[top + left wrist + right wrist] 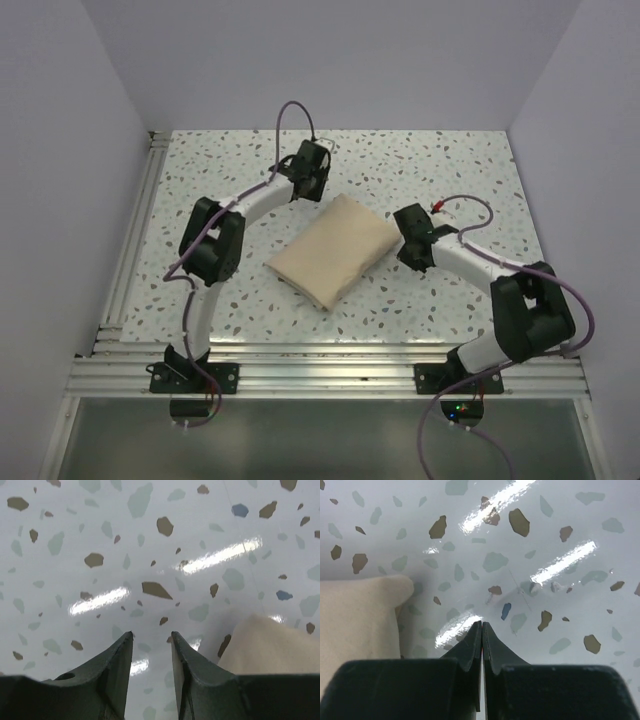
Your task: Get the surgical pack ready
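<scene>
The surgical pack (333, 249) lies folded as a tan rectangular bundle in the middle of the speckled table; the tray, sachets and instruments are hidden inside it. My left gripper (310, 187) hovers just beyond the bundle's far corner, jaws open and empty; in the left wrist view (151, 636) the bundle's corner (272, 647) shows at the lower right. My right gripper (408, 218) sits just off the bundle's right corner, jaws shut and empty; in the right wrist view (482, 625) the tan bundle (355, 620) lies at the left.
White walls enclose the table on three sides. An aluminium rail (330, 378) runs along the near edge where both arm bases are bolted, and another rail (135, 235) runs down the left side. Purple cables loop over both arms.
</scene>
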Robot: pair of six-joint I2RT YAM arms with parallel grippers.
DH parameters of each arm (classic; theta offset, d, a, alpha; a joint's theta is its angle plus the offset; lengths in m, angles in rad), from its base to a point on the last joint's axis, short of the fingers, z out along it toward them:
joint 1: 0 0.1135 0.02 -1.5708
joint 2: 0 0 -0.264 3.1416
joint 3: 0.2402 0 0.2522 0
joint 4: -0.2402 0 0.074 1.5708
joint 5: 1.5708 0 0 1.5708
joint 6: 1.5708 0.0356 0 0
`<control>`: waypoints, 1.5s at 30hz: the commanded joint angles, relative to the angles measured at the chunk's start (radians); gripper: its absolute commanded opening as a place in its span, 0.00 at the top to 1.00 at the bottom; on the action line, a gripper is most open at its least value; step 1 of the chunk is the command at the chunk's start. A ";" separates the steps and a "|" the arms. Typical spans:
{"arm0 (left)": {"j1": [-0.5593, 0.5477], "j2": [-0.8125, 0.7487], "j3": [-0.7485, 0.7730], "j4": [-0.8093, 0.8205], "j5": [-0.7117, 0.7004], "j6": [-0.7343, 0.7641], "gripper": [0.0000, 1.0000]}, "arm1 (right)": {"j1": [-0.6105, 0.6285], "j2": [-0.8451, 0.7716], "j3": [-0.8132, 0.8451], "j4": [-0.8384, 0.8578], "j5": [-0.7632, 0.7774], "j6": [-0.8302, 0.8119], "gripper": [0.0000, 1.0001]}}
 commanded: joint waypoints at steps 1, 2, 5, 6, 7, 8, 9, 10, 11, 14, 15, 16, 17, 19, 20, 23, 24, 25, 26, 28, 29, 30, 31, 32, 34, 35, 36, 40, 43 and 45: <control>0.022 0.085 0.180 -0.058 0.047 0.058 0.59 | -0.019 0.062 0.071 0.054 -0.057 -0.042 1.00; 0.022 0.120 0.199 -0.069 0.056 0.063 0.59 | -0.019 0.074 0.077 0.062 -0.065 -0.038 1.00; 0.023 0.185 0.272 -0.074 0.120 0.080 0.59 | -0.019 0.137 0.116 0.085 -0.067 -0.027 1.00; 0.023 0.200 0.291 -0.075 0.142 0.081 0.59 | -0.019 0.171 0.131 0.091 -0.065 -0.027 1.00; 0.020 0.223 0.318 -0.071 0.201 0.080 0.59 | -0.019 0.189 0.169 0.088 -0.062 -0.022 1.00; 0.020 0.234 0.329 -0.069 0.235 0.077 0.59 | -0.019 0.206 0.188 0.086 -0.057 -0.021 1.00; 0.015 0.243 0.338 -0.064 0.264 0.074 0.59 | -0.019 0.238 0.205 0.090 -0.059 -0.021 1.00; 0.009 0.259 0.354 -0.057 0.315 0.074 0.59 | -0.019 0.252 0.240 0.093 -0.060 -0.024 1.00; 0.003 0.266 0.363 -0.058 0.327 0.075 0.59 | -0.019 0.261 0.257 0.091 -0.064 -0.024 1.00; -0.044 0.286 0.398 -0.086 0.314 0.124 0.59 | -0.010 0.278 0.297 0.064 -0.057 -0.027 1.00; -0.078 0.286 0.397 -0.090 0.295 0.164 0.59 | -0.010 0.274 0.298 0.042 -0.050 -0.024 1.00; -0.095 0.268 0.372 -0.087 0.195 0.176 0.59 | -0.010 0.248 0.288 0.028 -0.022 -0.007 1.00; -0.103 0.256 0.352 -0.081 0.147 0.167 0.59 | -0.010 0.229 0.274 0.021 -0.008 0.004 1.00; -0.071 0.213 0.302 -0.083 0.145 0.115 0.60 | -0.010 0.183 0.216 0.007 0.016 0.039 1.00; -0.045 0.191 0.277 -0.081 0.159 0.077 0.60 | -0.008 0.138 0.194 0.005 0.016 0.045 1.00; 0.061 0.050 0.095 -0.023 0.179 -0.046 0.60 | 0.005 0.036 0.111 -0.019 0.006 0.084 1.00; 0.093 0.006 0.038 0.001 0.171 -0.066 0.60 | 0.016 0.012 0.091 -0.033 0.012 0.093 1.00; 0.103 -0.073 -0.053 0.036 0.159 -0.069 0.59 | 0.033 -0.010 0.061 -0.042 0.024 0.123 1.00; 0.113 -0.108 -0.089 0.041 0.148 -0.066 0.59 | 0.083 -0.053 0.047 -0.051 0.050 0.137 1.00; 0.115 -0.180 -0.157 0.022 0.093 -0.064 0.58 | 0.178 -0.082 0.033 -0.100 0.087 0.206 1.00; 0.115 -0.198 -0.175 0.006 0.073 -0.068 0.58 | 0.208 -0.081 0.034 -0.120 0.087 0.237 1.00; 0.117 -0.217 -0.195 -0.004 0.036 -0.069 0.58 | 0.235 -0.076 0.034 -0.152 0.076 0.267 1.00; 0.115 -0.250 -0.236 -0.026 0.018 -0.072 0.58 | 0.264 -0.065 0.042 -0.166 0.065 0.324 1.00; 0.117 -0.269 -0.261 -0.034 -0.001 -0.081 0.58 | 0.325 -0.053 0.053 -0.188 0.059 0.358 1.00; 0.120 -0.327 -0.348 -0.038 -0.031 -0.089 0.58 | 0.434 0.014 0.114 -0.312 0.074 0.496 1.00; 0.123 -0.346 -0.379 -0.035 -0.038 -0.100 0.58 | 0.468 0.046 0.142 -0.362 0.082 0.542 1.00; 0.123 -0.364 -0.411 -0.029 -0.036 -0.104 0.58 | 0.501 0.077 0.198 -0.453 0.088 0.585 1.00; 0.124 -0.439 -0.560 -0.005 -0.033 -0.120 0.59 | 0.616 0.230 0.263 -0.483 0.038 0.705 1.00; 0.126 -0.452 -0.626 0.018 -0.021 -0.133 0.59 | 0.689 0.238 0.251 -0.440 0.050 0.784 1.00; 0.124 -0.455 -0.654 0.037 -0.004 -0.141 0.59 | 0.732 0.234 0.249 -0.440 0.064 0.815 1.00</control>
